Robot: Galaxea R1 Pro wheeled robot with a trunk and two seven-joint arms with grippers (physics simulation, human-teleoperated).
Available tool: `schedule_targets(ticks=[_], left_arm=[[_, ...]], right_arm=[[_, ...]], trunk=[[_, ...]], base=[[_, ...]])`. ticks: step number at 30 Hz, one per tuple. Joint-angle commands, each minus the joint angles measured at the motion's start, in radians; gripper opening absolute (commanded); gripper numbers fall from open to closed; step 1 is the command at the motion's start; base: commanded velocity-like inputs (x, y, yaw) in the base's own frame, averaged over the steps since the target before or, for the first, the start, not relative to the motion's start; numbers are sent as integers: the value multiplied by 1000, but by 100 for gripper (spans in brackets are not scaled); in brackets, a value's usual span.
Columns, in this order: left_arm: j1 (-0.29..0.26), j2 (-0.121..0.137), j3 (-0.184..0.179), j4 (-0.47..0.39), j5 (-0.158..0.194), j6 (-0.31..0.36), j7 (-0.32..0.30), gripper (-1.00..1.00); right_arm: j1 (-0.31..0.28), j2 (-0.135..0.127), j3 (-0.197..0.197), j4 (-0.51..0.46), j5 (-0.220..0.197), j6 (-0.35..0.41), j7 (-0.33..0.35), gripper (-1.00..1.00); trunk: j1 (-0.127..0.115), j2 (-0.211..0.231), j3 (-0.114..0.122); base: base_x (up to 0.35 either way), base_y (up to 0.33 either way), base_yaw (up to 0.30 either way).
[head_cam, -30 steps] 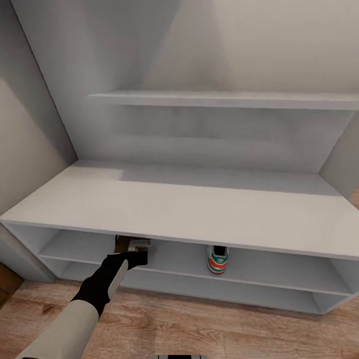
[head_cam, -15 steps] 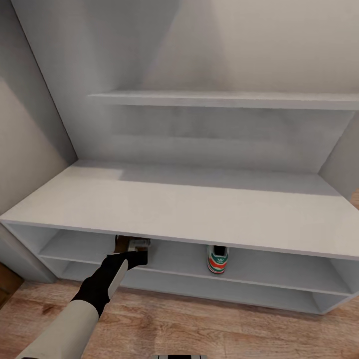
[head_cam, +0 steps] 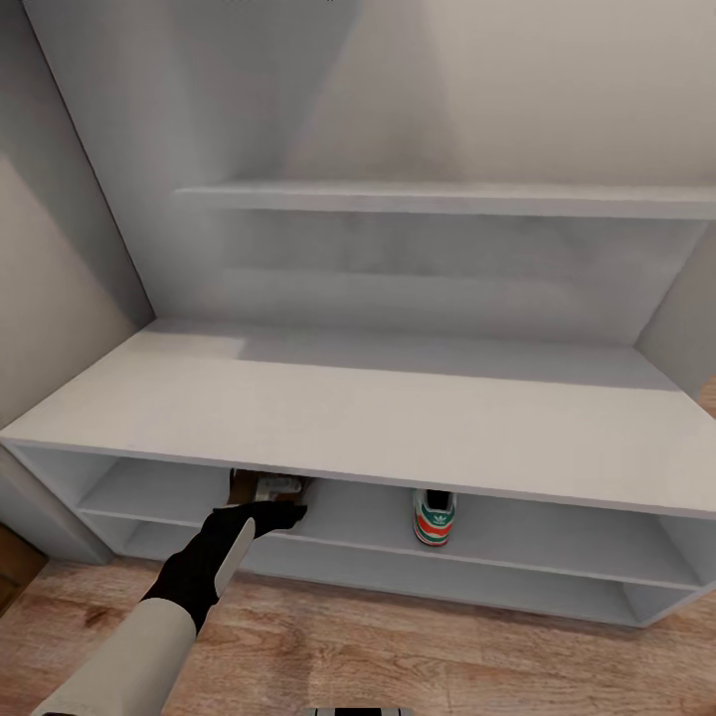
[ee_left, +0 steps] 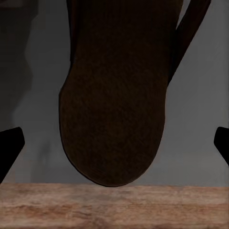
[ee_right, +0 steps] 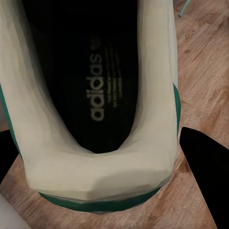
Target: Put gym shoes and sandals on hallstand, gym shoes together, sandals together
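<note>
The hallstand (head_cam: 378, 408) stands in front of me. One gym shoe (head_cam: 434, 516) sits heel-out on its upper inner tier. A brown sandal (head_cam: 261, 487) lies on the same tier further left, half hidden under the bench top. My left gripper (head_cam: 285, 514) hangs at that tier's front edge. In the left wrist view the sandal (ee_left: 114, 105) lies on the grey shelf between wide-apart fingertips (ee_left: 9, 148), so the left gripper (ee_left: 114, 148) is open. My right gripper (ee_right: 102, 167) is shut on the other gym shoe (ee_right: 95, 176), held by its heel above the corridor floor (ee_right: 200, 71).
A floating shelf (head_cam: 447, 197) runs across the tall back panel above the bench. The lowest tier (head_cam: 418, 582) sits just above the wood floor (head_cam: 398, 656). A grey wall (head_cam: 50, 249) closes the left side.
My left gripper's fingers have spread apart at the shelf edge, and the sandal now lies free between them. The camera and the shoe on the shelf have not moved.
</note>
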Motion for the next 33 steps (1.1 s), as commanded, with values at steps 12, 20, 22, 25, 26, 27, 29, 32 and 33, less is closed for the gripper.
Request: schedule_targets(ticks=[12, 20, 22, 25, 26, 27, 29, 32, 33], left_arm=[[0, 0, -1, -1, 6, 5, 0, 100], [0, 0, -1, -1, 6, 4, -1, 100], [0, 0, -1, -1, 6, 4, -1, 100], [0, 0, -1, -1, 6, 4, -1, 100], [0, 0, -1, -1, 6, 4, -1, 100], [0, 0, -1, -1, 6, 4, -1, 100], [0, 0, -1, -1, 6, 4, -1, 100], [0, 0, -1, -1, 6, 3, -1, 100], [0, 0, -1, -1, 6, 3, -1, 100]], right_arm=[[-1, 0, -5, -1, 3, 5, 6, -100], [-1, 0, -5, -1, 3, 5, 6, -100], [-1, 0, -5, -1, 3, 5, 6, -100], [-1, 0, -5, -1, 3, 5, 6, -100], [-1, 0, -5, -1, 3, 5, 6, -100], [-1, 0, -5, -1, 3, 5, 6, -100], [-1, 0, -5, -1, 3, 5, 6, -100], [-1, 0, -5, -1, 3, 5, 6, -100], [-1, 0, -5, -1, 3, 5, 6, -100]], trunk=[[0, 0, -1], [0, 0, -1], [0, 0, -1], [0, 0, -1], [0, 0, -1], [0, 0, -1], [0, 0, -1], [0, 0, -1], [0, 0, -1]], base=[[-280, 0, 0], [-335, 0, 0], [-336, 0, 0], [-336, 0, 0], [-336, 0, 0], [-336, 0, 0], [-336, 0, 0], [-336, 0, 0], [-336, 0, 0]])
